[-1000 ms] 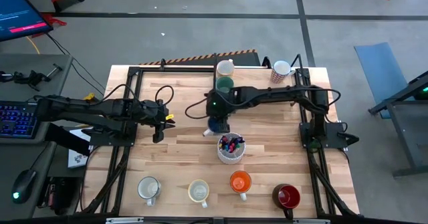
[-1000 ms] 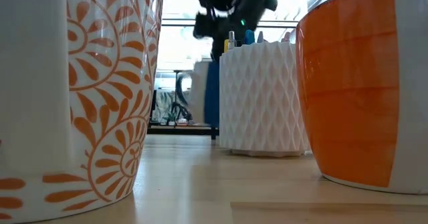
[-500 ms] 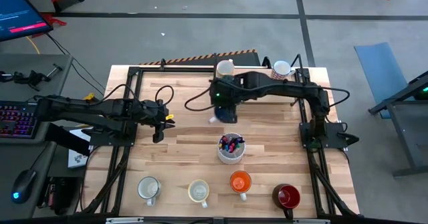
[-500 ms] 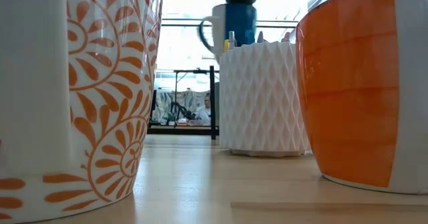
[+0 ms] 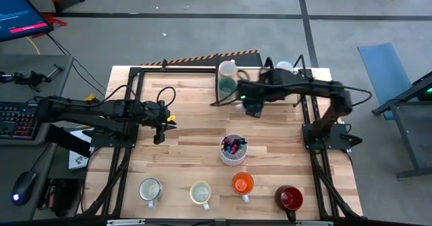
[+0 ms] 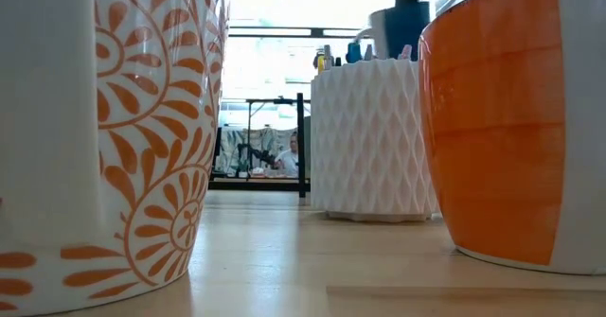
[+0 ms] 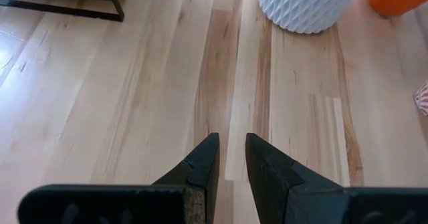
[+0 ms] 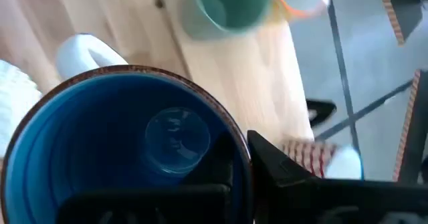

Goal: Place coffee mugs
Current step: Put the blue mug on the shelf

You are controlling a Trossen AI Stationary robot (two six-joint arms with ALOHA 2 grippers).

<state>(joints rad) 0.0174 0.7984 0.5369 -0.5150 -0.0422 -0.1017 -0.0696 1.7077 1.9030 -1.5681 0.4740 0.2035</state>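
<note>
My right gripper [image 5: 253, 107] is above the far middle of the table, shut on a blue mug [image 8: 127, 144] with a white handle [image 8: 83, 50]. The mug hangs in the air and shows above the pen cup in the low view [image 6: 401, 29]. A teal mug [image 5: 227, 86], a cream mug [image 5: 227, 69] and a white mug [image 5: 285, 69] stand on their bases at the far edge. Grey-white [image 5: 150, 190], pale yellow [image 5: 200, 193], orange [image 5: 242, 183] and dark red [image 5: 290, 199] mugs stand along the near edge. My left gripper [image 5: 160, 123] waits at the left, open by a narrow gap [image 7: 231, 147], empty. My right gripper holds the blue mug by its rim [image 8: 235, 144], on the side away from the handle. One finger is inside the mug and one finger [image 8: 281, 177] is outside its wall. The fingers come from above, pointing down. The mug hangs upright, mouth up, clear of the table.
A white ribbed cup with coloured pens [image 5: 233, 149] stands mid-table, near of the right gripper. Black frame rails [image 5: 135, 84] run along the table's left, right and far sides. Bare wood lies between the pen cup and the far mugs.
My right gripper has lifted the blue mug off the table beside the pen cup and carried it up, then toward the table's far right. The mug has stayed upright and now hangs clear. My left arm has kept still.
</note>
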